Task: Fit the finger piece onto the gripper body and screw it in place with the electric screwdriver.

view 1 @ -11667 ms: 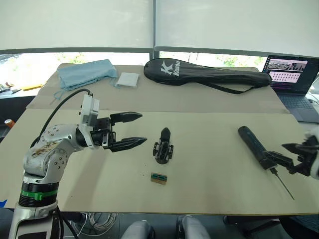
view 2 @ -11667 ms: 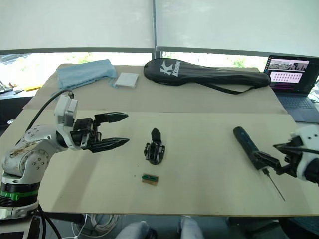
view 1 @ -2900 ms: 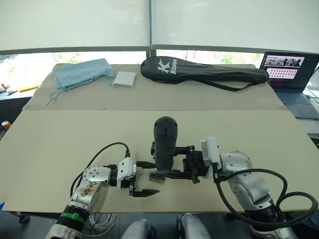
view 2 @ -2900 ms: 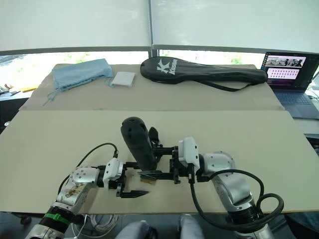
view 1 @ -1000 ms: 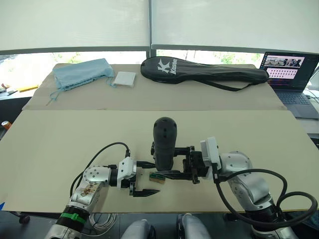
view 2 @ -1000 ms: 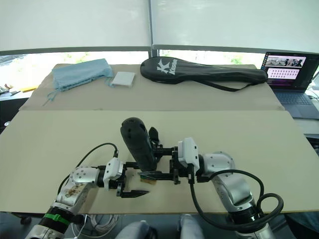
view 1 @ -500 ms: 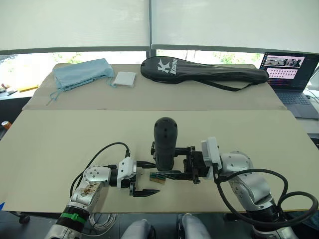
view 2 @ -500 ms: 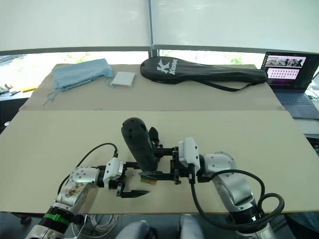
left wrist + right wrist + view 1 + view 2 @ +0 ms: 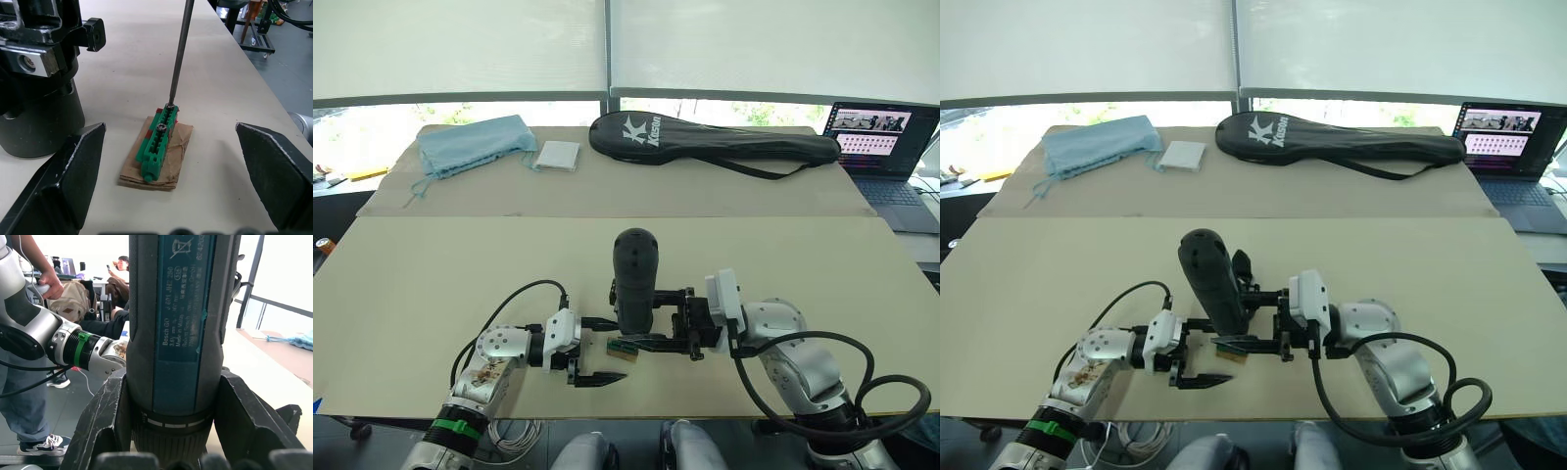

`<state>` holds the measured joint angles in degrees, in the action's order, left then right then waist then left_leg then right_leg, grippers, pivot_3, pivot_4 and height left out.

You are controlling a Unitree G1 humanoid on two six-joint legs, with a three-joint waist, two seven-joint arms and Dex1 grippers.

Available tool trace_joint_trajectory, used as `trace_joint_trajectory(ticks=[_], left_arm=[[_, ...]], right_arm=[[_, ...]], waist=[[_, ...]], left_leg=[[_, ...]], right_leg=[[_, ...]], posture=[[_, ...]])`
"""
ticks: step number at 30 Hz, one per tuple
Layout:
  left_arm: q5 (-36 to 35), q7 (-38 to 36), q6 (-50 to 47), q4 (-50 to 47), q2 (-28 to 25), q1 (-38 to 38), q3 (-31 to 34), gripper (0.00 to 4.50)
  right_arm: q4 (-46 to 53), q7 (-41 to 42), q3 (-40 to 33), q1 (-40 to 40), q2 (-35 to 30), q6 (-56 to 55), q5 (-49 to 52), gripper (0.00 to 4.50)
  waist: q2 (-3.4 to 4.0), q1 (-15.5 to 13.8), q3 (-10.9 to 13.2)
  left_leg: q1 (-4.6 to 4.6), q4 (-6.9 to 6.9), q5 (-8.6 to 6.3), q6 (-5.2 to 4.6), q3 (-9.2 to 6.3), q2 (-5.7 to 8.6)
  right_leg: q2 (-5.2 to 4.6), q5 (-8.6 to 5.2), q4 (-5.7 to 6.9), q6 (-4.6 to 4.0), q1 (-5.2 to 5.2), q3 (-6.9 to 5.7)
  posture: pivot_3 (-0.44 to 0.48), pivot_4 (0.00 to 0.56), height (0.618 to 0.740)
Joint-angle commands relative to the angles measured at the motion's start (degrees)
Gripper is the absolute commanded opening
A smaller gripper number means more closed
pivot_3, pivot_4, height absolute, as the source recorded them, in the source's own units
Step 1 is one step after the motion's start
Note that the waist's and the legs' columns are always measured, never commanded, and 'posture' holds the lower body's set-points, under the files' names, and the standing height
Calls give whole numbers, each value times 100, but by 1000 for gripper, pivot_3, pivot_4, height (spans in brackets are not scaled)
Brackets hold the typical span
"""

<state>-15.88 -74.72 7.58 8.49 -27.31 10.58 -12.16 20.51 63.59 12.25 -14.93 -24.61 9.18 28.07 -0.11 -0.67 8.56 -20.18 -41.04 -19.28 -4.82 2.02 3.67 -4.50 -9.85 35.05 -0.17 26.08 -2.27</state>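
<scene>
The screwdriver [image 9: 182, 308] bears a blue label reading "Bosch GO". The bag [image 9: 705, 142] at the table's far edge carries a white "K" logo with lettering too small to read.

Bare table [image 9: 431, 284] left and right; electric screwdriver [image 9: 635, 279] and gripper body [image 9: 39, 103] crowding the middle

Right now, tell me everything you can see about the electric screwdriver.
The electric screwdriver is a thick black cylinder with a rounded top and a blue printed label down its side, plastic by the look of it. It stands nearly upright over the table, clamped low on its body between the fingers of the right tool. A thin metal bit runs down from it, and its tip rests on a screw in the small green block, which lies on a scrap of brown paper between the open fingers of the left tool.
</scene>
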Motion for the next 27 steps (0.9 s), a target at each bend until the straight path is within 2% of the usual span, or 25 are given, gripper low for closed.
trace_joint_trajectory(ticks=[1, 16, 22, 27], left_arm=[[93, -5, -104, 159, -10, -180, -164, 4500], [-18, -9, -35, 124, 6, -201, -68, 4500], [-501, -2, -69, -294, -81, -368, 359, 4500], [-837, 57, -297, -845, -348, -596, 729, 4500]], right_arm=[[175, -10, -21, -24, -19, -17, 85, 1918], [391, 84, -253, -101, -23, -99, 448, 1918], [674, 76, -393, -148, -180, 26, 690, 1918], [887, -15, -626, -239, -362, 215, 991, 1918]], waist=[[0, 0, 0], [0, 1, -2], [-1, 24, -1], [-5, 17, 3]], left_leg=[[0, 0, 0, 0, 0, 0], [0, 1, -1, -1, 0, 0], [-3, 5, -1, -1, 0, -3], [-7, 5, -1, -1, 0, -7]], right_leg=[[0, 0, 0, 0, 0, 0], [0, 0, -1, 0, 0, 0], [1, 0, -3, 0, 6, 1], [1, 0, -3, -1, 9, 0]], posture=[[0, 150, 740], [0, 150, 740], [0, 150, 740], [0, 150, 740]])
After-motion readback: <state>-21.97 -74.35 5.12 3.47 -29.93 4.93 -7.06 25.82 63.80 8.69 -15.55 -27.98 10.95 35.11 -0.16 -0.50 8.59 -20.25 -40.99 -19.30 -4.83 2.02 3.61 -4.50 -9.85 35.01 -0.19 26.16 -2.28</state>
